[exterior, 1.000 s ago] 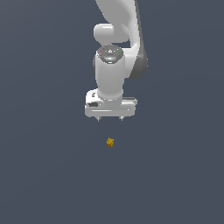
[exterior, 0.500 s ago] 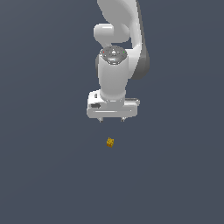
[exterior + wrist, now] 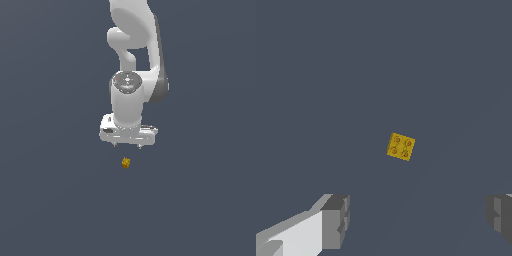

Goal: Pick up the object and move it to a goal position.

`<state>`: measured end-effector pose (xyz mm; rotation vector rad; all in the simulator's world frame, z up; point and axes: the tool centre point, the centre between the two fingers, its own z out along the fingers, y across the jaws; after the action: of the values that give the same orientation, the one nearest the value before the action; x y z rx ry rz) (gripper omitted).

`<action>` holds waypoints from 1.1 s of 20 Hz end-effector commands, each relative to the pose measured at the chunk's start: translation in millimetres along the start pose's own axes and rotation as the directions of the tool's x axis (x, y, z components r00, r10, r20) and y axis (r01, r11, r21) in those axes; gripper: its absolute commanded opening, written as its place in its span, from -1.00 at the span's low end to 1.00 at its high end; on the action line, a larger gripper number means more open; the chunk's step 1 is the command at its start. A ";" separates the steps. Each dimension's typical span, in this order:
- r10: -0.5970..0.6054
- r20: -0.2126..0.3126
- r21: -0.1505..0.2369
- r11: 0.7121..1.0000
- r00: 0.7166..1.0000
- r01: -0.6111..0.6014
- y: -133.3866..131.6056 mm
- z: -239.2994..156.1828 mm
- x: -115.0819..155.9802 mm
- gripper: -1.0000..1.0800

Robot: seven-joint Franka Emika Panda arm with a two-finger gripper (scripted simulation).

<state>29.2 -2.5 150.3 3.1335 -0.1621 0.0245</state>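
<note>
Up at the top of the exterior view the white arm (image 3: 135, 60) is cut off, so where it starts cannot be seen. Only the very tips of the two fingers (image 3: 116, 145) poke out under the gripper (image 3: 127, 145) there, and they are too small to see well. In the wrist view each finger is cut off at the edge of the picture, so just the grey pads (image 3: 336, 221) and part of the white left finger show. The arm hangs straight down with the wrist pointing at the floor (image 3: 55, 200). The gripper is spread wide and holds nothing. The cube (image 3: 125, 162) sits on the floor just below the gripper, not touching it, with a clear gap between them. In the wrist view the cube (image 3: 401, 146) shows between the two pads but beyond them, and it is turned a little so its sides are slanted. It is tiny, orange-yellow, with small round darker spots on top. The arm is smooth and white with round joints and a grey disc on the wrist. The floor is flat, plain dark grey-blue.
</note>
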 end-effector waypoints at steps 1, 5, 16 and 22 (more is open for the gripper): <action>0.060 0.004 0.002 0.998 0.998 -0.060 0.6 15.8 5.0 0.92; 0.156 0.010 0.003 0.988 0.988 -0.156 1.9 41.4 12.4 0.92; 0.285 0.016 -0.001 0.959 0.959 -0.285 4.3 77.6 20.5 0.92; 0.283 0.017 -0.002 0.959 0.959 -0.283 4.0 81.0 20.0 0.92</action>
<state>50.1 -9.1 71.6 3.0820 -0.6088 -0.0005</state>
